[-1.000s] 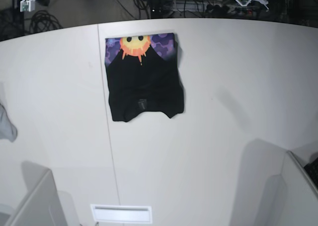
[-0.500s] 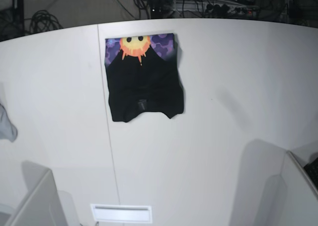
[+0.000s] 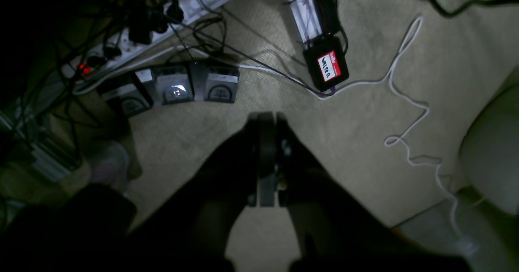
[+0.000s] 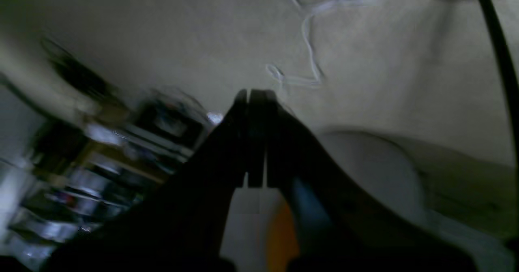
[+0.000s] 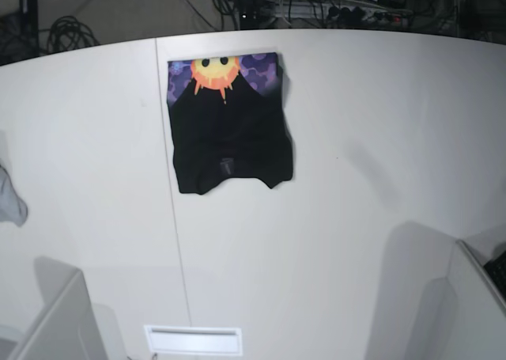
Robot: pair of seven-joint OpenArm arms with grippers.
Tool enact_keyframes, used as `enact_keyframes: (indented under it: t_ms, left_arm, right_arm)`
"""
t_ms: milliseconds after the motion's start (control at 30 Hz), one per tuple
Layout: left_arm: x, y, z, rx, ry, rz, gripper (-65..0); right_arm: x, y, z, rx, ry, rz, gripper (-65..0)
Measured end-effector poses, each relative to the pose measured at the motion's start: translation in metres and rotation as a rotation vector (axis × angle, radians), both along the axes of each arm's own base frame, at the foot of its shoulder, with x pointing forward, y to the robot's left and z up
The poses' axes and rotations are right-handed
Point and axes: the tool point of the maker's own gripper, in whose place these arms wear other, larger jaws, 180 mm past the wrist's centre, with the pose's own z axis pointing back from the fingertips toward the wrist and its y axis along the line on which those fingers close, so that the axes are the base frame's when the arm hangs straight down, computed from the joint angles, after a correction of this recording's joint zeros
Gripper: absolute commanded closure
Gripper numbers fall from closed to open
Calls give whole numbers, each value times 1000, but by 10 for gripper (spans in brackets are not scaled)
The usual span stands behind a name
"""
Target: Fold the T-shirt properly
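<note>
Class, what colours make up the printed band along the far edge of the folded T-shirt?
Orange-yellow sun face on purple; the rest of the T-shirt is black. Base view shows it best.

1. I see the T-shirt [image 5: 231, 130] as soft matt black cloth, with a printed band in orange, yellow and purple along its far edge; the print looks flat, not shiny.
2. The bench [image 5: 356, 138] looks to me like a smooth, matt white board, with a thin seam running across it.
3. The small grey scrap [image 5: 9, 202] at the bench edge looks like soft cloth.
4. From the left wrist camera, the floor [image 3: 365, 114] is a rough, woven beige carpet.
5. On it lies a thin white cable [image 3: 405, 101] with a smooth plastic coat, and a black plastic box [image 3: 326, 63] with a glossy paper label.
6. The left gripper [image 3: 265, 120] looks like dark matt plastic, its jaws pressed together.
</note>
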Motion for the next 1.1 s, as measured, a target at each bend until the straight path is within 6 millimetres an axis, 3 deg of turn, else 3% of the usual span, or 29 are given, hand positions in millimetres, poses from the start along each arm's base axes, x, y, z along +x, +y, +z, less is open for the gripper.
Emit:
enact_keyframes:
  t_ms: [100,200,367,467,567,800,1100]
  left_arm:
    - [-1,7,-12,34,42,34,0]
    - [-6,3,-25,46,100,79,0]
    - [25,-21,-38,-13,3,187,0]
    - [30,-34,-41,-32,-5,225,0]
    - [41,-35,-45,2,-43,212,0]
    - [85,-21,-46,45,-131,210,0]
    - [74,-23,-46,45,-109,206,0]
  right_arm:
    - [20,9,-8,27,-29,-37,0]
    - [42,15,-13,40,-86,-53,0]
    - [75,24,-19,52,-154,-68,0]
    - [94,48,-22,91,-197,-83,0]
    - [105,67,-24,109,-236,-102,0]
    - [126,15,-41,-240,-415,-78,0]
    - [105,15,-39,-241,-413,-86,0]
